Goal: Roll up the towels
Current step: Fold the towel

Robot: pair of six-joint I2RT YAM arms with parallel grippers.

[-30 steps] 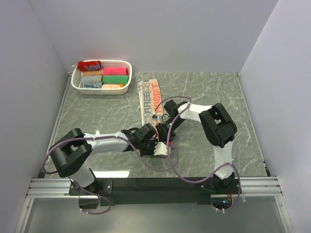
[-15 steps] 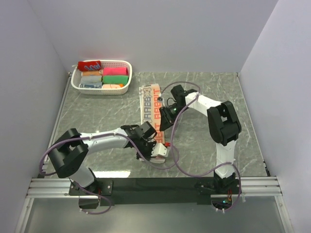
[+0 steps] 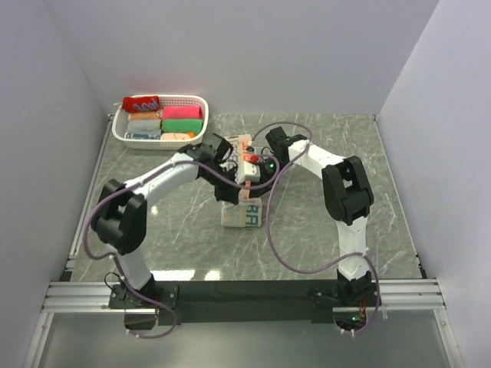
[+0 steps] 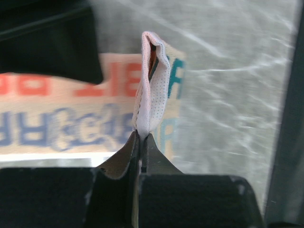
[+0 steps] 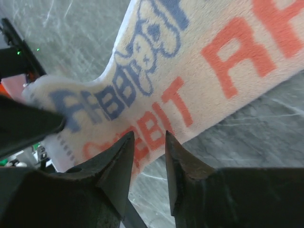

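The end of the cream towel (image 4: 153, 80) is pinched tight in the left claw (image 4: 141, 137) and held up, to start the roll. More towel is spread just under the right claw (image 5: 148, 137), which is loose and holds nothing. Next, the end should be tucked down neatly.

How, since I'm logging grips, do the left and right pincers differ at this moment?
The left pincer is shut; the right pincer has its jaws apart. The left pincer pinches a raised fold of the cream towel; the right pincer holds nothing, with that towel's print showing beyond it. Both are at the same towel.
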